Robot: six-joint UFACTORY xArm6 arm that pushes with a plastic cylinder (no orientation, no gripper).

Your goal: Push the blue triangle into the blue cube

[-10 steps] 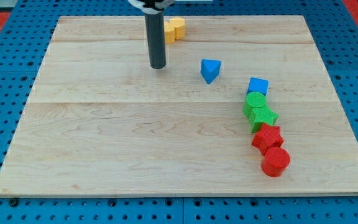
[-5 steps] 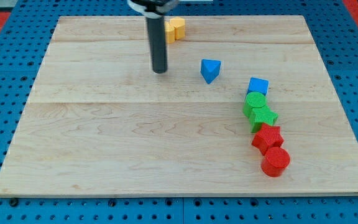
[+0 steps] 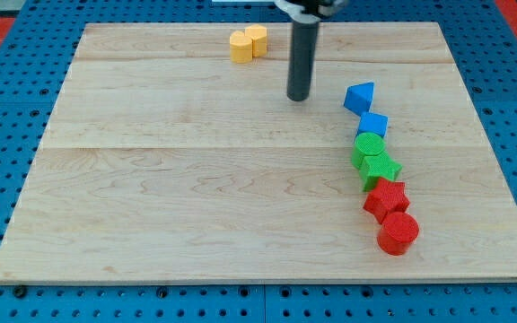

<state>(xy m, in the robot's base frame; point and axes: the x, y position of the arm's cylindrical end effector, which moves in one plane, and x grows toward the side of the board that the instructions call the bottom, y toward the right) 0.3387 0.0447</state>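
The blue triangle (image 3: 360, 97) lies at the view's right, just above the blue cube (image 3: 373, 125) and touching or almost touching its top edge. My tip (image 3: 299, 97) rests on the board to the left of the triangle, with a clear gap between them. The dark rod rises from the tip to the view's top.
Below the blue cube runs a chain of blocks: a green cylinder (image 3: 369, 144), a green star (image 3: 380, 168), a red star (image 3: 387, 199) and a red cylinder (image 3: 398, 233). Two yellow blocks (image 3: 248, 43) sit near the board's top edge, left of the rod.
My tip has moved to the right. The blue triangle has slid right and slightly up, from the board's middle to just above the blue cube. The other blocks have not moved.
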